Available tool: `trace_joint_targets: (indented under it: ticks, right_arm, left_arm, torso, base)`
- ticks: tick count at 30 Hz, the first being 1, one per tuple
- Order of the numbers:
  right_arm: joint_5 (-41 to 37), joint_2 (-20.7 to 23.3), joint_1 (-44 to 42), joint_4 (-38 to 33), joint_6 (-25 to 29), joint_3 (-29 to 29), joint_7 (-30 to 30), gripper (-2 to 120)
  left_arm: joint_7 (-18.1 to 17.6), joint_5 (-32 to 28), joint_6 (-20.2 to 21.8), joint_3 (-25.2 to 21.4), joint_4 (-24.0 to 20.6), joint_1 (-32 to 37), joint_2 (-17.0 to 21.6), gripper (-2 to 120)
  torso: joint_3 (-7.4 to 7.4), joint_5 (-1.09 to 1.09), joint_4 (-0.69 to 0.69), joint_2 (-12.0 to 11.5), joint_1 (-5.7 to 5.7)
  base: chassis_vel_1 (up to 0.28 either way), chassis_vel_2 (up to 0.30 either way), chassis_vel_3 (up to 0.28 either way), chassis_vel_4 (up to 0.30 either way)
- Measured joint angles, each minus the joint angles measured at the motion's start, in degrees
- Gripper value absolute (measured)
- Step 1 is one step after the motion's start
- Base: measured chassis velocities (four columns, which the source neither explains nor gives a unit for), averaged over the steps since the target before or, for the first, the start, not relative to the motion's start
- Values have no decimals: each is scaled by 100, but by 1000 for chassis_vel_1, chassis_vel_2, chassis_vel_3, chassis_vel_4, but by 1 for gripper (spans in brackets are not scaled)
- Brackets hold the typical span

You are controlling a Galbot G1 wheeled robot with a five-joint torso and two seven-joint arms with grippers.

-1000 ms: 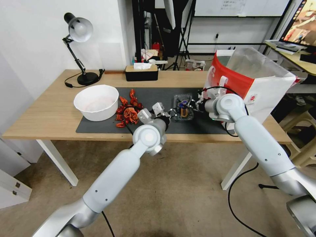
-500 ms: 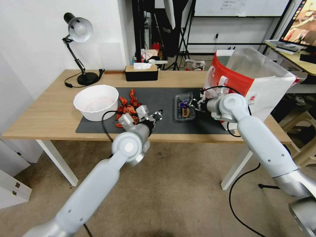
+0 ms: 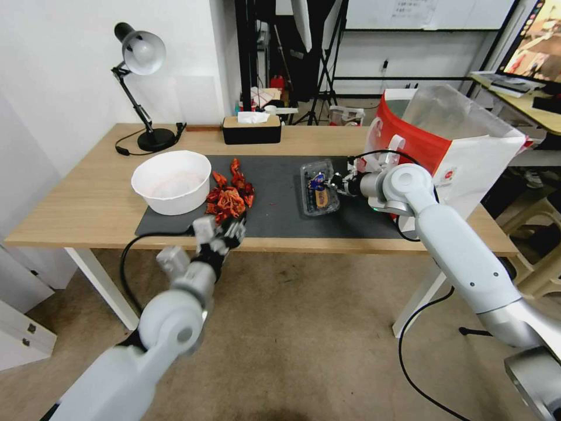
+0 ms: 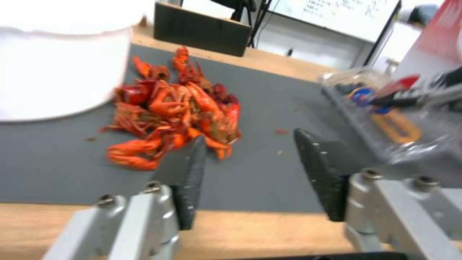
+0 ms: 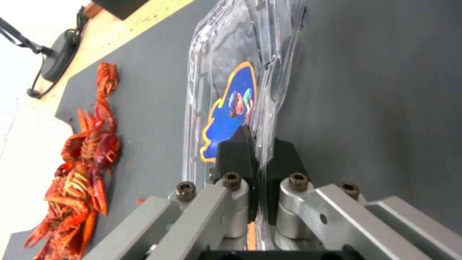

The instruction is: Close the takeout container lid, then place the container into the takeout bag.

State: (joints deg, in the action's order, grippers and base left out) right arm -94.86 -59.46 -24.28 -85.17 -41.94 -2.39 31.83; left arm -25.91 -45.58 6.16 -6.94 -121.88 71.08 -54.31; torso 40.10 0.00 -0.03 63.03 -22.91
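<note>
The takeout container is a small clear clamshell on the dark mat, tipped up on one side. Its lid, with a blue and orange label, lies against the base. My right gripper is shut on the container's rim; in the right wrist view the black fingers pinch the plastic edge. My left gripper hangs open at the table's front edge, apart from the container, with nothing between its fingers. The red-and-white takeout bag stands open just right of the container.
A pile of red crayfish lies on the mat beside a white bowl. A black tissue box and a desk lamp stand at the back of the wooden table.
My left arm has pulled back from the container to the table's front edge, down and to the left. The right gripper has kept its hold and tipped the container, shifting it slightly left.
</note>
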Motion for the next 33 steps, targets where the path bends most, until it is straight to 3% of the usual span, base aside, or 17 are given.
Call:
trace_joint_targets:
  ticks: [2, 4, 8, 12, 20, 33]
  right_arm:
    - [-24, 37, -57, -57, 1, -57, 21, 0]
    - [-69, 113, -157, -159, 2, -148, 28, 0]
    - [-130, 209, -279, -251, 3, -272, 35, 0]
    - [-154, 215, -292, -273, 4, -292, 28, 0]
    - [29, 343, -368, -638, 90, -301, -200, 0]
    - [1141, 1455, -197, -2222, 1331, -363, -1165, 0]
  left_arm:
    - [9, 375, -68, -24, 0, 156, 4, 62]
    - [78, 887, -230, -83, 10, 443, 5, 74]
    - [101, 1371, -390, -105, 98, 691, 27, 87]
    - [-42, 1623, -426, -176, 112, 941, -20, 99]
    - [-164, 1972, -500, -245, 69, 1321, -300, 100]
    - [-190, 2173, -646, -330, 142, 1624, -526, 100]
  torso:
    - [0, -1, -2, 0, 0]
    - [0, 1, 5, 0, 0]
    - [1, 0, 0, 0, 0]
    - [1, 1, 4, 0, 0]
    - [1, 1, 4, 0, -1]
    - [0, 0, 3, 0, -1]
  base:
    - [0, 0, 0, 0]
    - [0, 0, 0, 0]
    - [0, 0, 0, 0]
    - [0, 0, 0, 0]
    - [0, 0, 0, 0]
    - [0, 0, 0, 0]
